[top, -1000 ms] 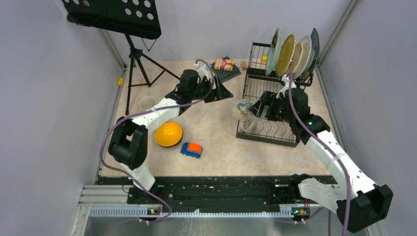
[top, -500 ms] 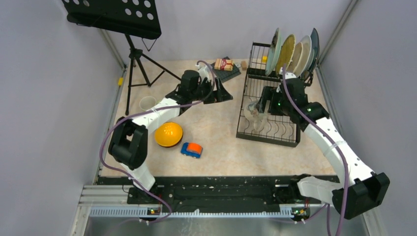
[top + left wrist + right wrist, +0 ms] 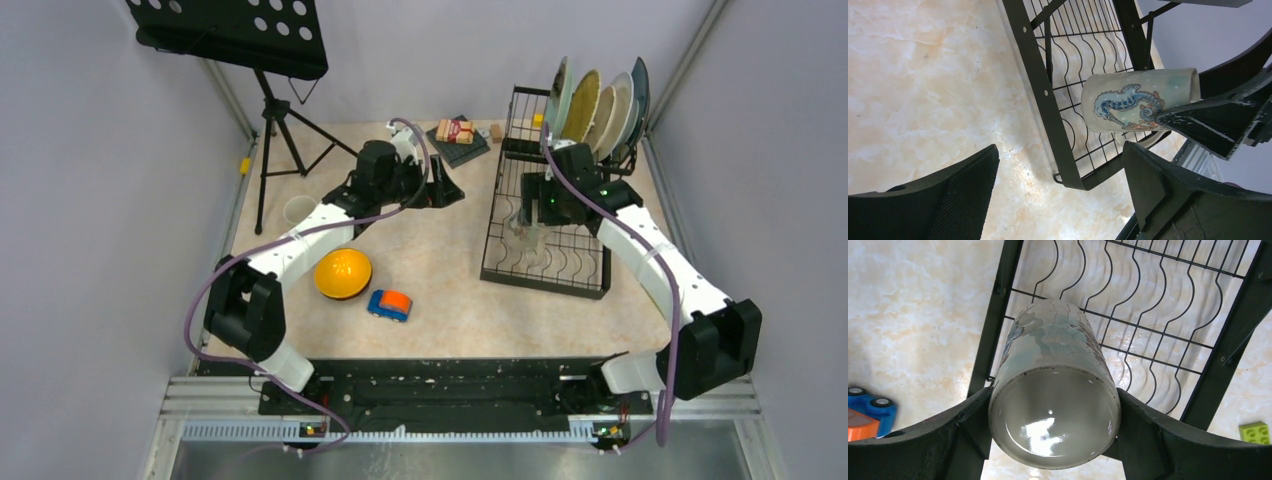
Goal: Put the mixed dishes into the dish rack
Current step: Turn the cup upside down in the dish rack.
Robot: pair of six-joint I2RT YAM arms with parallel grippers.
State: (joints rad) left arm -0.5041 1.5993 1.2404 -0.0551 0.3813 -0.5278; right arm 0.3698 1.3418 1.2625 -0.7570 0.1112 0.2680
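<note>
plainly, nearest the arm bases, the toy car (image 3: pixel 389 304) and the orange-yellow bowl (image 3: pixel 342 273) sit on the worktop (image 3: pixel 440 290). the bowl stands rim up, well apart from the dish rack (image 3: pixel 545 272), so it looks not yet loaded.

further in, the right gripper (image 3: pixel 1054 395) has its jaws clamped on both sides of the pale green mug (image 3: pixel 1053 350), the one with a seahorse print. it holds the mug above the rack's slotted base, near the left rail, probably so it can be set down among the wavy wires. one round end faces the wrist camera; whether that is mouth or bottom i cannot tell.

just left of the rack, the left gripper (image 3: pixel 447 190) hangs over bare worktop with its jaws spread wide and nothing between them. it seems parked clear of the right arm's working space.

the beige mug (image 3: pixel 298 210) waits by the tripod (image 3: pixel 275 130) at the far left.

at the back, the round plates (image 3: pixel 590 105) stand on edge, side by side in the raised tier, already loaded.
</note>
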